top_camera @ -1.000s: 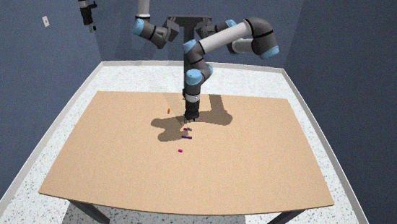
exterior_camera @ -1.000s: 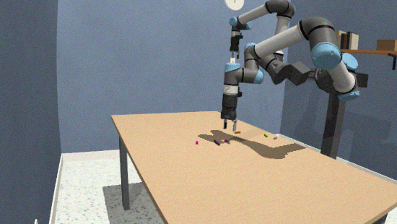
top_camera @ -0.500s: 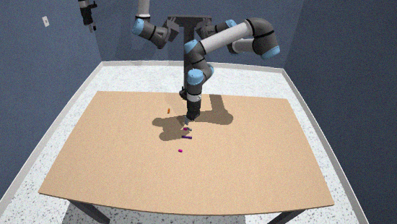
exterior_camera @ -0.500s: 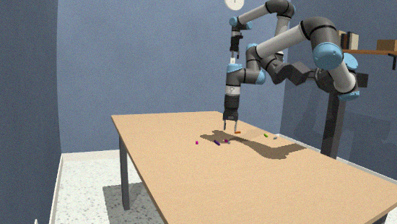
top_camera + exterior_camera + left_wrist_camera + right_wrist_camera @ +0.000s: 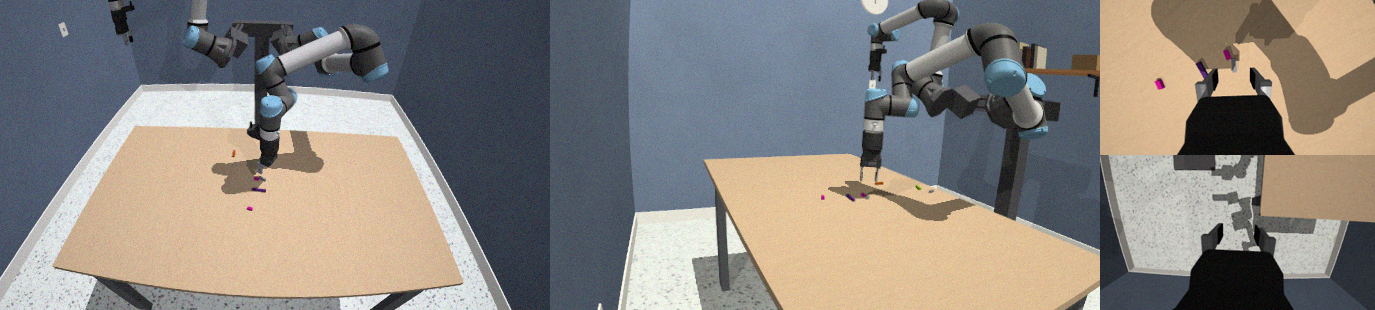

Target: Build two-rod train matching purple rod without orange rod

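L gripper (image 5: 264, 170) (image 5: 869, 180) (image 5: 1234, 79)'s wide open above the table (image 5: 310, 240) (image 5: 870, 250) (image 5: 1127, 128) — R one (image 5: 128, 40) (image 5: 1239, 234)'s wide too, off past the edge.

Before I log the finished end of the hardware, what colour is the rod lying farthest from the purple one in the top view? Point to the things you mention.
Orange (image 5: 233, 153) (image 5: 879, 183), clearest in the exterior view.
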Controlling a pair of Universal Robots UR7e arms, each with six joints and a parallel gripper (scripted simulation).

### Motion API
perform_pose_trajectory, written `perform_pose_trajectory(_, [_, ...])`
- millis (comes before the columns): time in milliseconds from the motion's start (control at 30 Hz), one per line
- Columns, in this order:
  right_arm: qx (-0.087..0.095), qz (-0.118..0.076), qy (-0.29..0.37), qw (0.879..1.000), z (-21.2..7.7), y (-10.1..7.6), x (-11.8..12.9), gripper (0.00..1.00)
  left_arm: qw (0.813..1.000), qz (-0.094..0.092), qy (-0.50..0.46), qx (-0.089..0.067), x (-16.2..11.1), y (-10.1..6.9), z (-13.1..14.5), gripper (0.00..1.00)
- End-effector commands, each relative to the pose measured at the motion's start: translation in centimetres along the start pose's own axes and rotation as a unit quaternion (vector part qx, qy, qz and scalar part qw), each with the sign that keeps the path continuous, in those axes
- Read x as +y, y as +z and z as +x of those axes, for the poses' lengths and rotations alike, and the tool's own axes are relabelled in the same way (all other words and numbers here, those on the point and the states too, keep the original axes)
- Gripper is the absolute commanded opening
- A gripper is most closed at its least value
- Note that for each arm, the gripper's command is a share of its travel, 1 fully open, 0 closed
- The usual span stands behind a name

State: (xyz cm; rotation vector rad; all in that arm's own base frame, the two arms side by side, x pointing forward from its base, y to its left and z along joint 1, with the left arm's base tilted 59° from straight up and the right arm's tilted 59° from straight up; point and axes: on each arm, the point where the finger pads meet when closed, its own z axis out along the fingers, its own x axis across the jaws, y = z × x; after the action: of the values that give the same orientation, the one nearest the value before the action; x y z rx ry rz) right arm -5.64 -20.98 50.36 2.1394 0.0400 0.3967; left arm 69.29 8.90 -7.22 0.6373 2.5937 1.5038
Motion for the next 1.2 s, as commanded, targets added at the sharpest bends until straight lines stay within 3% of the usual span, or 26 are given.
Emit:
perform_pose_trajectory(0, [0.0, -0.001, 0.0, 1.0, 0.01, -0.05, 0.03, 1.0, 1.0, 0.0, -0.018, 0.0, 0.04, -0.06, -0.05, 1.0])
perform_pose_trajectory(400, [0.0, -0.001, 0.0, 1.0, 0.01, -0.05, 0.03, 1.0, 1.0, 0.0, -0.024, 0.0, 0.05, -0.05, -0.05, 1.0])
perform_pose_trajectory(433, [0.0, -0.001, 0.0, 1.0, 0.01, -0.05, 0.03, 1.0, 1.0, 0.0, -0.024, 0.0, 0.05, -0.05, -0.05, 0.54])
perform_pose_trajectory(1167, [0.0, -0.001, 0.0, 1.0, 0.01, -0.05, 0.03, 1.0, 1.0, 0.0, -0.024, 0.0, 0.05, 0.05, -0.05, 0.54])
